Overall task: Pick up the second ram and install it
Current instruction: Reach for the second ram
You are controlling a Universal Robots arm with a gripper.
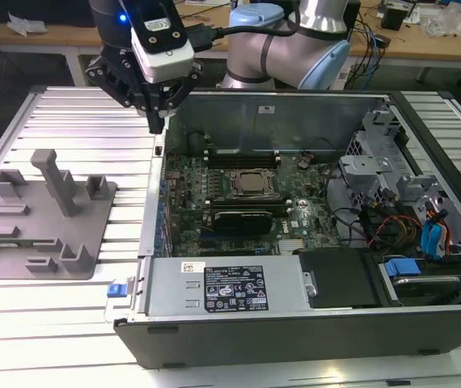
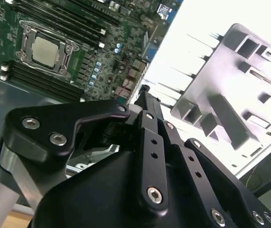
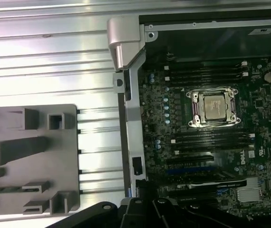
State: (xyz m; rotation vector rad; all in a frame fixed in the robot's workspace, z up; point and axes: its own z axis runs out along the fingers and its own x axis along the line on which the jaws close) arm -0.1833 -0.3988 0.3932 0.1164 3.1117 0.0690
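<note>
My gripper (image 1: 159, 121) hangs over the far left corner of the open computer case (image 1: 145, 242), just above its left wall. Its black fingers meet at the tips with nothing between them; the tips also show in the second wrist view (image 2: 145, 97). A thin dark green strip (image 3: 2, 187) lies in a groove of the grey holder (image 3: 35, 156) to the exterior view's left of the case. It looks like the second ram, well apart from the gripper. On the motherboard, long black memory slots (image 3: 209, 72) run on both sides of the silver processor (image 3: 214, 105).
The grey holder (image 1: 44, 218) has a tall upright post (image 1: 57, 182) and several low blocks. The ribbed metal table (image 1: 77, 121) surrounds the case. Inside are a power supply (image 1: 226, 287), loose cables (image 1: 392, 226) and drive bays (image 1: 376, 162). Benches stand behind.
</note>
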